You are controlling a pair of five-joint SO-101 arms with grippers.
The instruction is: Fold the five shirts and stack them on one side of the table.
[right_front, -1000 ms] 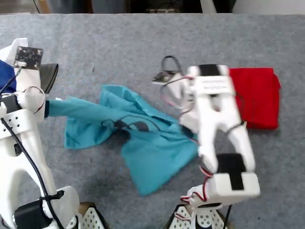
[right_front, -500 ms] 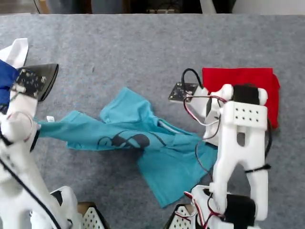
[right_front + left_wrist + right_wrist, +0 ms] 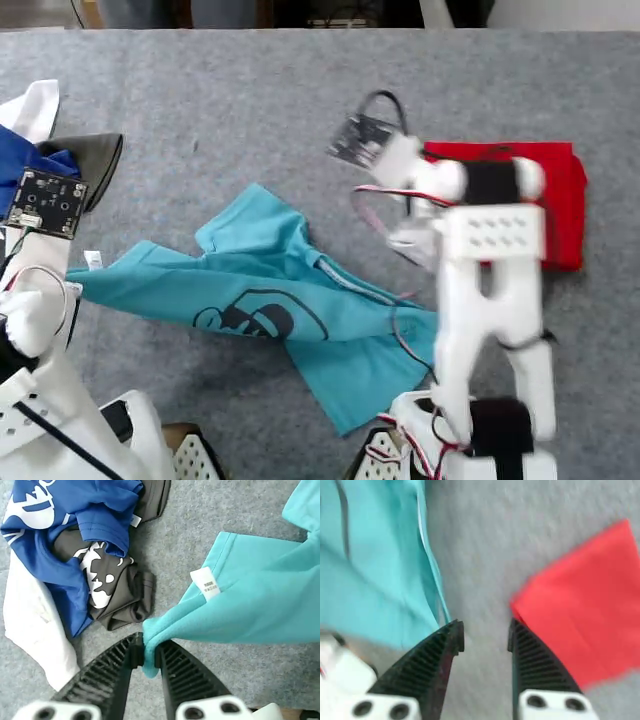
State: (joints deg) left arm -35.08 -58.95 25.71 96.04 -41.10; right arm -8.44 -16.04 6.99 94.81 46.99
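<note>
A teal shirt (image 3: 270, 300) is spread crumpled and unfolded on the grey counter (image 3: 200, 80), with a dark printed design facing up. At the end of the teal shirt farthest from the red shirt (image 3: 545, 200), a bunched edge is clamped between the left jaws, which are closed tight on the cloth. From that grip the fabric is drawn out in a stretched ridge. A small white label (image 3: 205, 582) is sewn to the teal shirt close to the gripped edge. The left arm (image 3: 35, 340) is seen at that same end of the teal shirt.

Just past the gripped end, three unfolded shirts are heaped together. A blue shirt (image 3: 60, 525) with white print is draped over a dark shirt (image 3: 117, 590), also printed in white, which lies nearest the teal shirt. A white shirt (image 3: 30, 625) is tucked at the far side of the heap.

At the other end of the teal shirt, the red shirt is laid flat, folded into a neat rectangle. It is kept apart from the teal shirt by a strip of bare counter. The right arm (image 3: 490, 280) is held above that strip and partly over the red shirt. The right jaws stand apart with nothing held between them. In the right wrist view the teal shirt's hem is seen beside one jaw and a corner of the red shirt beside the other.
</note>
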